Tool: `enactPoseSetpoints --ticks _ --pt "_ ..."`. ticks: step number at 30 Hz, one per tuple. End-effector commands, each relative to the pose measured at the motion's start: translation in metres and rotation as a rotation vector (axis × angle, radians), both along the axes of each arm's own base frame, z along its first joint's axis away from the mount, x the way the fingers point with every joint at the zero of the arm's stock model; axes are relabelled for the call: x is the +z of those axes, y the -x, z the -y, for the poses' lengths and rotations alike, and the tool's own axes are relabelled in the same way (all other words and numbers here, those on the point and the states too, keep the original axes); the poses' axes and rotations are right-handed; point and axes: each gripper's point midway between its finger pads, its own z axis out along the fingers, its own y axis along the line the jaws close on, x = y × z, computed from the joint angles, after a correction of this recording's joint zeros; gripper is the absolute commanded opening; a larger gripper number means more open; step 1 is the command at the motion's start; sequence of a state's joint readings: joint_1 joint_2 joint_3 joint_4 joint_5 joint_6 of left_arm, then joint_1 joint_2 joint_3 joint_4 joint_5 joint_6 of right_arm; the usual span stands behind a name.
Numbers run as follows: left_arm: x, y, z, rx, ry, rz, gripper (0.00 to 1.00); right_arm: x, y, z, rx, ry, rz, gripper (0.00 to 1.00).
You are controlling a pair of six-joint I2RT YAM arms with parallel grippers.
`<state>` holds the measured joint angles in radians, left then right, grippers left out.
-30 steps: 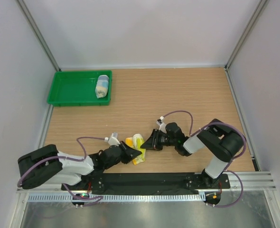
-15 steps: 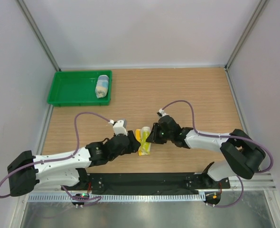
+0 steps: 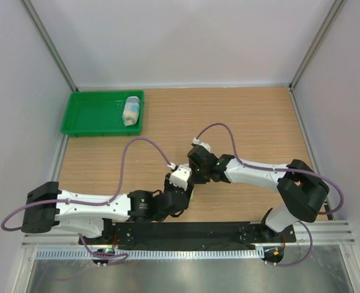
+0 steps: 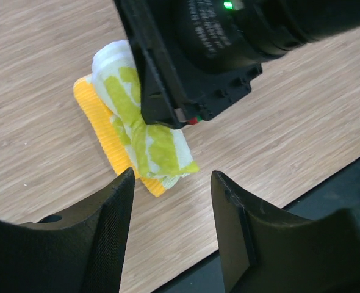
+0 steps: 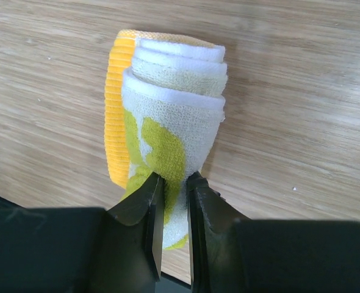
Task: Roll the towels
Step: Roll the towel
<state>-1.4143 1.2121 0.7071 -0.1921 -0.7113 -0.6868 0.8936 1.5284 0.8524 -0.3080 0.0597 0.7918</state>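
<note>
The yellow-green and white towel (image 5: 168,104) is a tight roll with an orange edge, lying on the wooden table (image 5: 302,122). My right gripper (image 5: 174,189) is shut on the roll's near end, which it pinches between both fingers. In the left wrist view the same towel (image 4: 131,116) lies under the black right gripper (image 4: 168,104). My left gripper (image 4: 171,213) stands open just short of the roll, with nothing between its fingers. From above, the two wrists meet near the table's front middle and hide this towel. The light blue and white towel (image 3: 131,111) lies rolled in the green tray (image 3: 91,113).
The green tray sits at the far left corner of the table. The black base rail (image 3: 198,231) runs along the near edge, close behind the left gripper. Grey walls enclose the table on three sides.
My left gripper has let go of the yellow-green towel and opened, and it has risen and turned. My right gripper has turned almost in place, still pinching the roll.
</note>
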Motion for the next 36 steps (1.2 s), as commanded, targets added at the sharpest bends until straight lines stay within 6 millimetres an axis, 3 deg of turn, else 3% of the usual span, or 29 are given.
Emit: enactPoseSetpoints --ticks 1,9,14,18,25,28,29,36 --pt "0.022 -0.003 0.015 0.019 0.031 0.123 0.54 -0.014 0.009 0.012 0.011 0.124 -0.044 0.09" --pt "0.006 0.004 0.037 -0.010 -0.083 0.186 0.54 -0.010 0.010 0.001 0.028 0.153 -0.049 0.09" --pt "-0.016 0.003 0.045 -0.007 -0.152 0.188 0.57 -0.004 0.010 -0.004 0.038 0.148 -0.046 0.09" --pt "-0.042 -0.001 0.038 0.049 -0.229 0.161 0.62 -0.001 0.011 -0.005 0.044 0.148 -0.044 0.10" --pt "-0.078 -0.003 0.029 0.100 -0.278 0.109 0.61 0.000 0.014 -0.004 0.052 0.143 -0.051 0.10" --pt "-0.087 -0.002 0.023 0.116 -0.278 0.091 0.54 0.001 0.016 -0.006 0.058 0.133 -0.056 0.10" --pt "-0.090 -0.003 0.020 0.123 -0.281 0.083 0.47 0.004 0.016 -0.007 0.057 0.124 -0.055 0.10" --pt "-0.119 0.006 -0.004 0.133 -0.280 -0.003 0.34 0.015 0.019 -0.022 0.092 0.019 -0.095 0.14"
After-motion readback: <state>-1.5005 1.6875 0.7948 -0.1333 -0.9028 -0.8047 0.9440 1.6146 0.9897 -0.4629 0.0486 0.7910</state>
